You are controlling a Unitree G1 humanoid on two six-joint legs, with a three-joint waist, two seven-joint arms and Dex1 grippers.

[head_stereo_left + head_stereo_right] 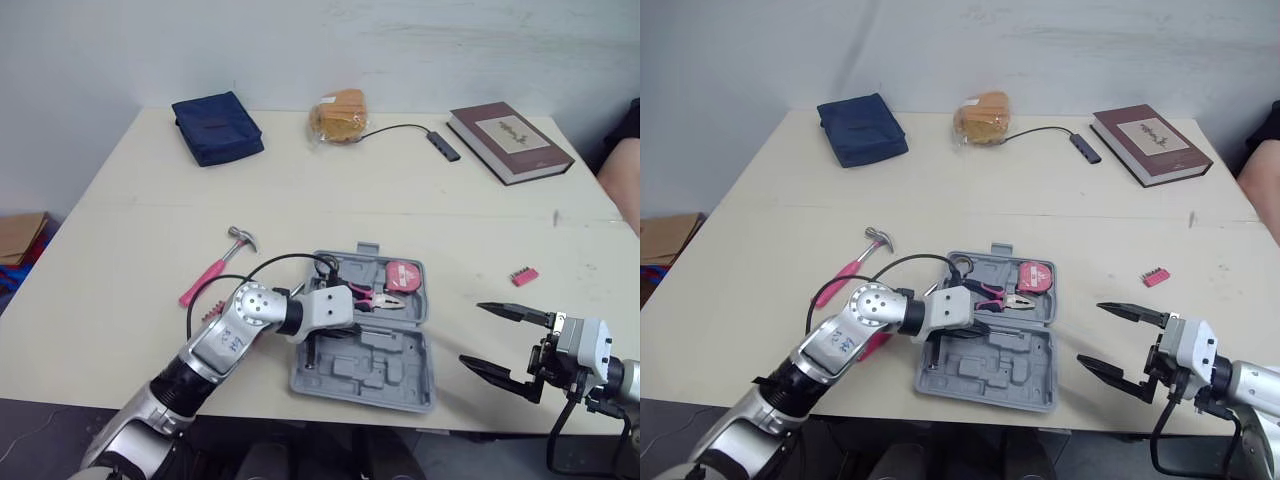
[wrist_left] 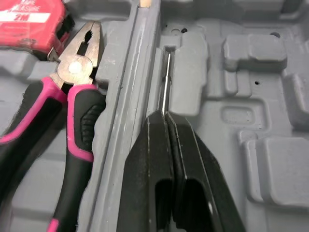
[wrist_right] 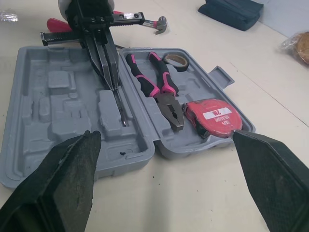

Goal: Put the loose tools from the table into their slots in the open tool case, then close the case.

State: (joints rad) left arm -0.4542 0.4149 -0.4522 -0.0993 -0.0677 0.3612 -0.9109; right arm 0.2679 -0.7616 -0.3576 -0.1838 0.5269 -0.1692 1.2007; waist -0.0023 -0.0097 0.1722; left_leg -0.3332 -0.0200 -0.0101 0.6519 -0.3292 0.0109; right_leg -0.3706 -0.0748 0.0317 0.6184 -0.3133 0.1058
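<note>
Left gripper (image 2: 167, 118): pinched tight on a thin metal shaft (image 2: 166, 82), laid along a narrow groove of the tool case (image 1: 385, 375), right beside the hinge ridge. Right gripper (image 1: 472, 333): spread wide, hovered off to the side of the case, touching nothing.

Judged the task about partway. Found three things already seated just across the hinge ridge from the left gripper: pliers (image 3: 164, 94), tape measure (image 3: 212, 116) and roll of tape (image 3: 175, 59). Counted the shaft as mid-placement, not yet let go. Noted two things left out on the table: hammer (image 1: 210, 275) beyond the left arm, well apart from its gripper, and a small bit strip (image 1: 520, 275) near the right gripper, on its far side. Saw most pockets on the left gripper's half unfilled and the case open, closing not yet done.

Took the case for rigid grey moulded plastic, matte, with blocky recesses. Read the shaft as bare steel, slim and straight. Read the pliers as dull steel with glossy pink-and-black grips, the tape measure as a rounded red box, and the hammer as a steel claw head on a pink handle.
</note>
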